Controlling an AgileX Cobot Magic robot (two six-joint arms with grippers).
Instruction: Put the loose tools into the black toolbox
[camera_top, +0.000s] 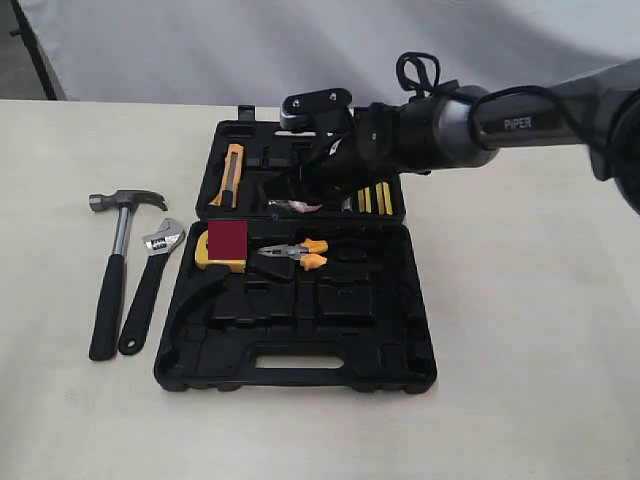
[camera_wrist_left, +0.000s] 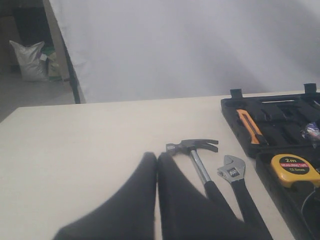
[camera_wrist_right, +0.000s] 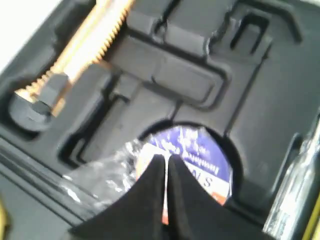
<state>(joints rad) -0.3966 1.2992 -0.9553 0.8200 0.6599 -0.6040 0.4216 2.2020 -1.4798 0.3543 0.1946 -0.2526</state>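
Black toolbox (camera_top: 300, 338) — tape roll (camera_wrist_right: 200, 150) seemingly seated inside, right gripper (camera_wrist_right: 166, 162) clenched just over it (hammer (camera_top: 113, 280), wrench (camera_top: 148, 290) left of toolbox).

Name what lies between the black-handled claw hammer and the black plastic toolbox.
A silver-jawed, black-handled adjustable wrench lies there, shown in the exterior view.

yellow tape measure (camera_wrist_left: 294, 170) | orange-handled pliers (camera_top: 295, 253) just beside it | orange utility knife (camera_top: 232, 173) | beige table (camera_top: 520, 330)

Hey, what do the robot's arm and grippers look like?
The right arm is a dark grey tube with white PiPER lettering and a looped black cable on top. The left gripper and right gripper both have black tapered fingers.
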